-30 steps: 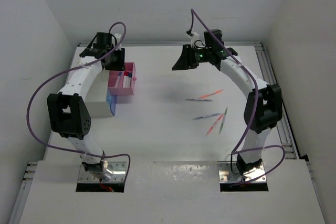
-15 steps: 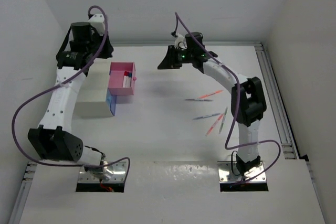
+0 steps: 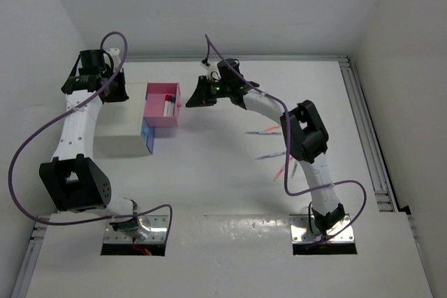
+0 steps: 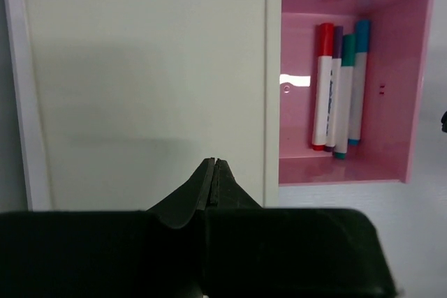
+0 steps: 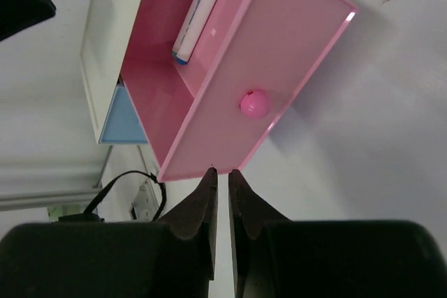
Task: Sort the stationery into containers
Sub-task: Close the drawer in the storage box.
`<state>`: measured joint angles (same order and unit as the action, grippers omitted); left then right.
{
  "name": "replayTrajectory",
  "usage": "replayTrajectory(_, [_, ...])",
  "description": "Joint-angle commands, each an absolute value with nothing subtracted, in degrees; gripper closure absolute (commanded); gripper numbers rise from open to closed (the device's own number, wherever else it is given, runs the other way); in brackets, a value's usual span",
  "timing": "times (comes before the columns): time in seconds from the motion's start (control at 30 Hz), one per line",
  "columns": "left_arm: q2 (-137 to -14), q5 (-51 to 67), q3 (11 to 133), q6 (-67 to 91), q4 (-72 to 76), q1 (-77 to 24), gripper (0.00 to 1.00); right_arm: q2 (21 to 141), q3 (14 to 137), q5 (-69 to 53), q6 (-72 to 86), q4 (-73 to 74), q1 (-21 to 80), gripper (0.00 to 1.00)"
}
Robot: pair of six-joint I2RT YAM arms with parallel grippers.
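Beside pink drawer point(image 5: 230, 82) front: right tool point(image 5: 222, 172) nearly shut, clear.

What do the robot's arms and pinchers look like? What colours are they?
Both arms have white tube-like links with chunky black joints. A purple cable loops loosely along each one, and the right arm shows a tiny green light near its wrist. The grippers are black, with two pointed, wedge-shaped fingers. The bases sit on shiny metal plates.
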<state>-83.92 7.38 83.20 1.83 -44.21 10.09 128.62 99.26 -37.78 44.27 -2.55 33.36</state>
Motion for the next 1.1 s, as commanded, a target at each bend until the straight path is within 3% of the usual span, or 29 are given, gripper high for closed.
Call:
replayTrajectory(0.0, [-83.2, 8.3, 81.9, 0.3, -44.3, 11.9, 0.97, 129.6, 102.9, -37.7, 46.2, -7.2, 34.5, 0.89])
replayTrajectory(0.53, [-84.3, 15.9, 72.7, -1.7, -40.6, 16.1, 0.92, 137.0, 107.9, -36.2, 49.8, -11.6, 37.3, 0.83])
replayTrajectory(1.07, [-87.7, 20.2, 72.2, -1.7, -39.1, 16.2, 0.9, 144.4, 112.1, -31.6, 55.3, -23.5, 40.5, 0.75])
